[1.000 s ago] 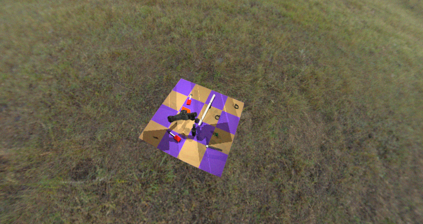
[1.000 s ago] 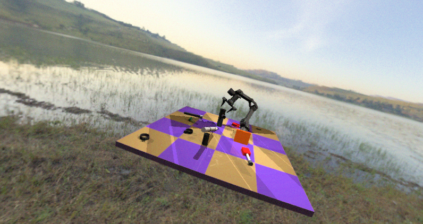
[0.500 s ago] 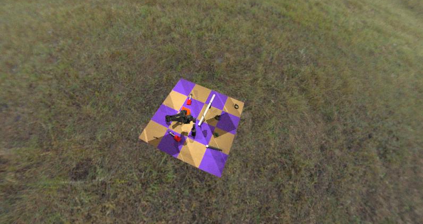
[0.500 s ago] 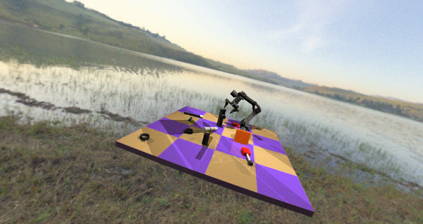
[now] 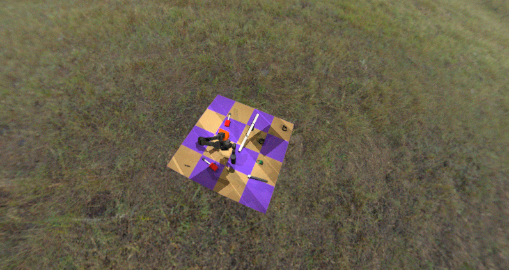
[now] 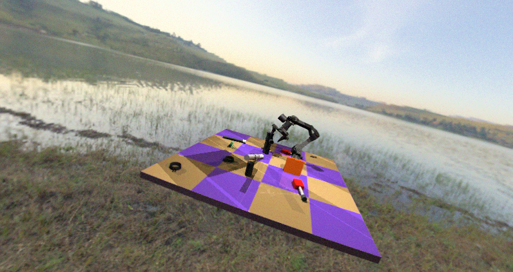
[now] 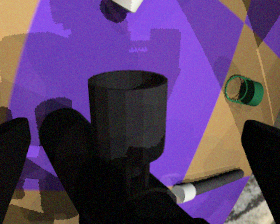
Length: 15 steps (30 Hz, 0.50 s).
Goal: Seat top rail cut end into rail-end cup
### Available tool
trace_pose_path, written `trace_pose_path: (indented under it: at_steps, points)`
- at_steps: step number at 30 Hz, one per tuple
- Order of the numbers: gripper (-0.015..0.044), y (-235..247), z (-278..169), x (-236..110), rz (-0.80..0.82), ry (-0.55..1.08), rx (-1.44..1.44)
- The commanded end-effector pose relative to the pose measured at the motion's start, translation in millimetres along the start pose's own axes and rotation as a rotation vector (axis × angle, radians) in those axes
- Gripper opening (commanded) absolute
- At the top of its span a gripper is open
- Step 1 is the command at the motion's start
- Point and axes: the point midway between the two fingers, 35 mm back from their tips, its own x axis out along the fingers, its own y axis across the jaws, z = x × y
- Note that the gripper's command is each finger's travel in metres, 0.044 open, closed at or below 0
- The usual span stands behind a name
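Note:
The white rail (image 5: pixel 249 132) (image 6: pixel 253 156) lies across the top of the short dark post (image 6: pixel 249 170), a thin loop around it. The rail's near end (image 7: pixel 127 4) shows at the top of the wrist view, apart from the cup. The black rail-end cup (image 7: pixel 128 117) has its open mouth toward the rail. It hangs beside the big dark post (image 5: pixel 233 158) (image 6: pixel 265 148); the band's height cannot be told. My gripper (image 6: pixel 276 133) (image 7: pixel 139 131) is open and empty near the post's upper part, its fingers apart on either side of the cup in the wrist view.
An orange panel (image 5: pixel 224 135) (image 6: pixel 294 166) stands near the arm's base. Red-headed tools (image 5: pixel 213 166) (image 6: pixel 298 183), black rings (image 6: pixel 174 166), a green ring-like part (image 5: pixel 260 162) (image 7: pixel 254 93) and a dark rod with a white end (image 5: pixel 258 178) (image 7: pixel 218 181) lie around on the checkered board.

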Motion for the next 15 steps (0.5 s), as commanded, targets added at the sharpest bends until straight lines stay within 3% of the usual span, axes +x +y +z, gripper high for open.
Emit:
trace_pose_path:
  at_steps: [1,15]
  points:
    - [0.0440,0.7,2.1,5.4,0.002,-0.007,-0.006]
    - [0.0440,-1.5,2.7,28.2,0.003,-0.009,-0.004]
